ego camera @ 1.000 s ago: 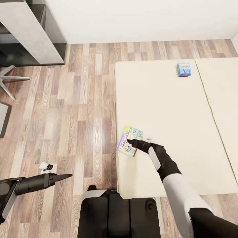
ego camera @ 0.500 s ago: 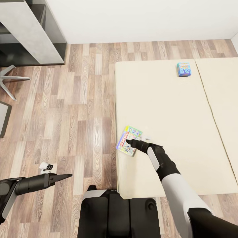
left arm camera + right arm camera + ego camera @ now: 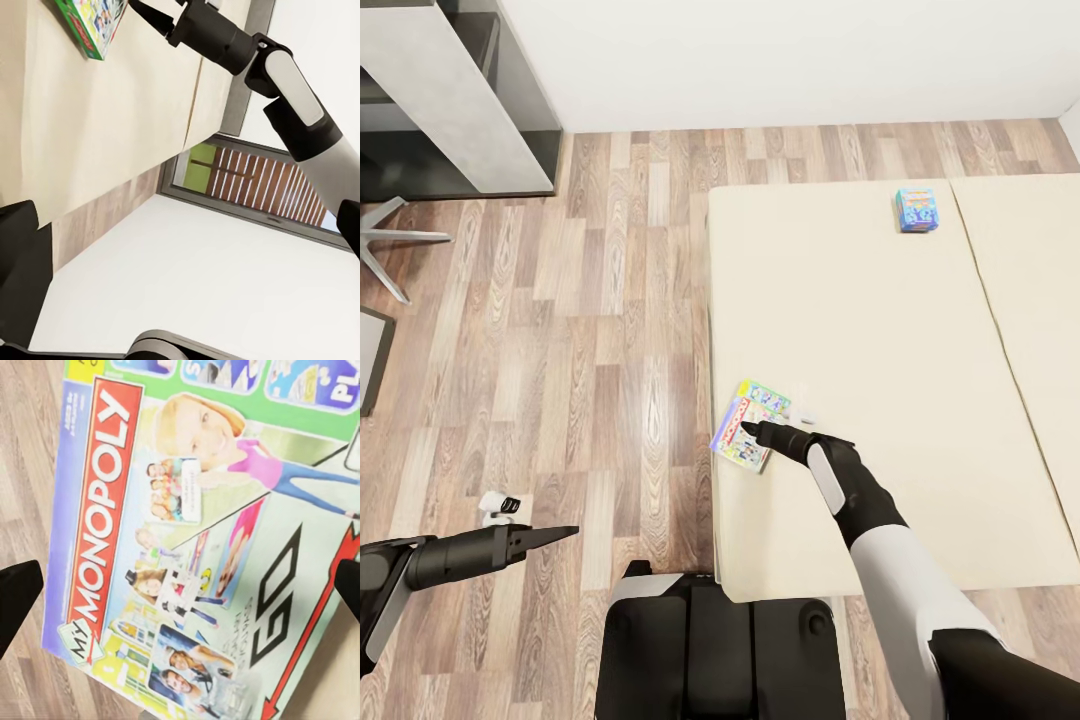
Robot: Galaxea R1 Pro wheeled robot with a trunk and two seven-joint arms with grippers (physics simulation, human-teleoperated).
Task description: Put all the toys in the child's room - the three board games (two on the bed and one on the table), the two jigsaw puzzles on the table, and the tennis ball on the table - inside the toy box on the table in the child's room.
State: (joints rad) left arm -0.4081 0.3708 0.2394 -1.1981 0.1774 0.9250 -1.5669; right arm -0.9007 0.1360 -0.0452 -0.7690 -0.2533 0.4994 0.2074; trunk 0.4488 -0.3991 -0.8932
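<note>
Beige mattress cover first, because the bed (image 3: 880, 340) is the biggest thing in front of us, wide and low, with wood-plank floor (image 3: 610, 330) running along its near side. Up in the corner we catch a pale grey desk section (image 3: 455, 95); no toy box is in sight from here, so we can't say what it holds.

On to the 2 games on the mattress. The larger board game (image 3: 750, 425), a Monopoly box with green edges, lies flat right at the bed's edge, one corner seeming to poke out over the floor. The small blue-cyan game (image 3: 915, 210) sits well apart from it, up near the far end by the mattress seam.

Our right gripper (image 3: 752, 430) is down at the Monopoly box, and its wrist camera looks straight onto the lid with a dark fingertip (image 3: 16, 596) at either margin, so the jaws are spread wide, not yet clamped on anything. Our left gripper (image 3: 565, 532) hangs low over the floor, tips well apart, jaws spread wide open.

We judge this box light, stiff, with a slick printed lid, and too flat to pinch from above. The overhanging edge looks like the place to take it, fingers above and below. A nudge could slide it off the mattress.
</note>
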